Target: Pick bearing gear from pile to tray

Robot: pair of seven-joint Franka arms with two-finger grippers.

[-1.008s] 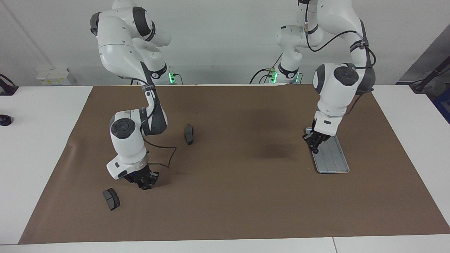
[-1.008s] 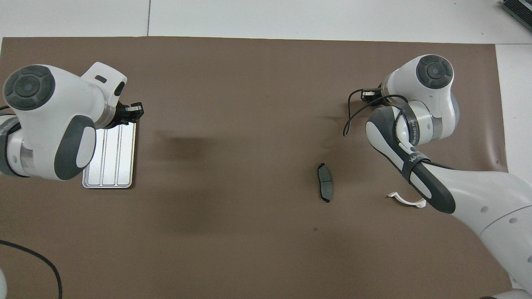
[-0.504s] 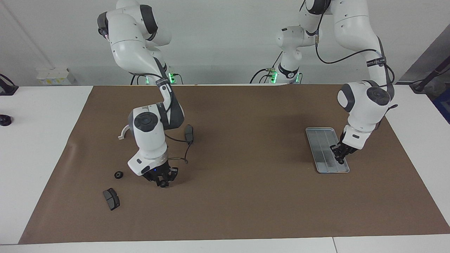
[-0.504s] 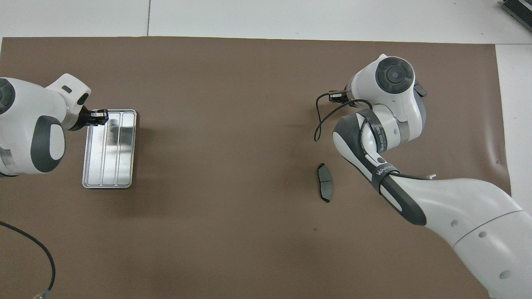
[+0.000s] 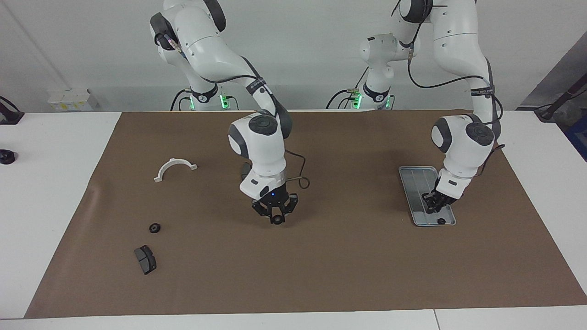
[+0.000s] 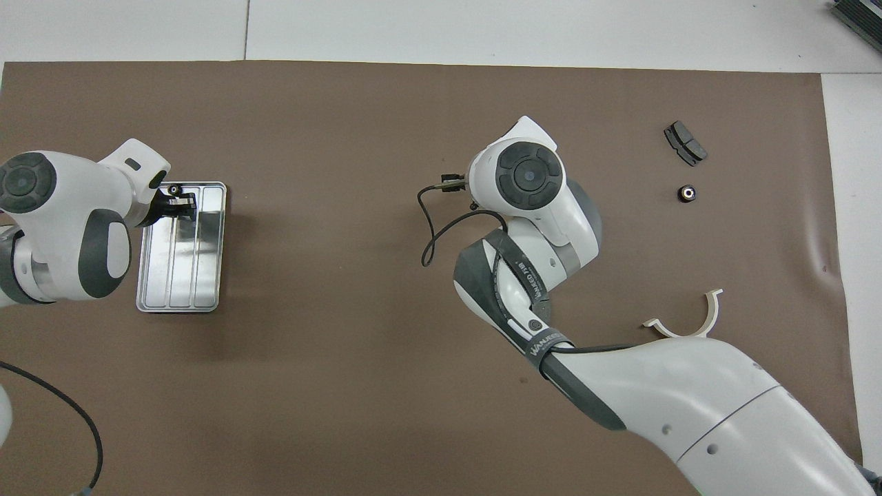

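Brown-matted desk (image 5: 348, 275): right gripper (image 5: 277, 219) clenched on a bearing gear (image 5: 277, 221) might drop it before the tray (image 5: 415, 183); left gripper (image 5: 432, 207) unreadable.

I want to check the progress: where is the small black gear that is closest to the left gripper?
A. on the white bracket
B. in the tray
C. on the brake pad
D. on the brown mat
B: the small black gear lies in the tray, just below the left gripper.

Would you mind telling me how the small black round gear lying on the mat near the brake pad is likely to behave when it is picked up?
The black round gear looks small and compact, so probably stiff. Its round outline suggests it may roll if nudged onto its edge. Lying flat on the brown mat, it offers little height to pinch.
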